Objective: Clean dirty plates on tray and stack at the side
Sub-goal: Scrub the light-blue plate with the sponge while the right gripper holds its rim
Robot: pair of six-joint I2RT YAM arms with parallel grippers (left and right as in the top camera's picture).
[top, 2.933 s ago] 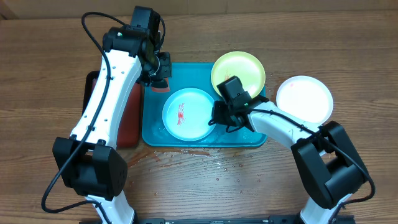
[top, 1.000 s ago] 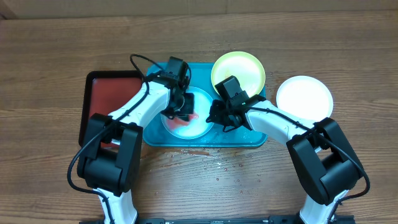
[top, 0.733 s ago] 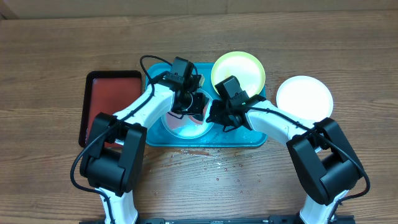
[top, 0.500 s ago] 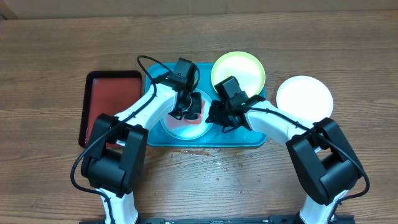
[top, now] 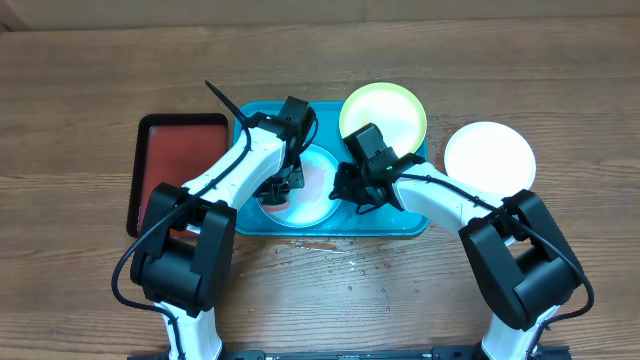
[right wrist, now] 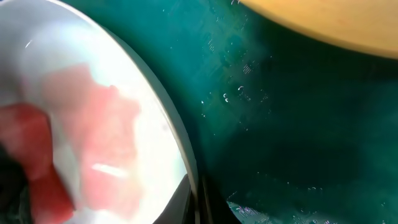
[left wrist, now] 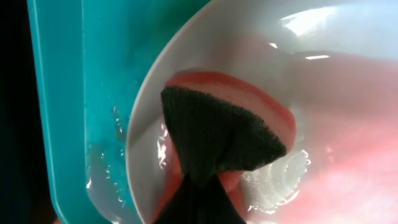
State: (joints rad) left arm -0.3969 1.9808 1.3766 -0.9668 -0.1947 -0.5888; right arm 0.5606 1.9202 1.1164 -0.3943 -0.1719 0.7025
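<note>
Left gripper (top: pixel 283 188) is over the left part of the tray (top: pixel 330 226), pinched on a dark-faced red sponge (left wrist: pixel 214 134) that presses onto the light blue plate (top: pixel 320 182) — pink smear and suds around it. Right gripper (top: pixel 345 187) nips that plate's right rim, fingers closed. The yellow-green plate (top: pixel 383 115) overlaps the tray's far right corner — the white plate (top: pixel 489 157) lies right of the tray.
</note>
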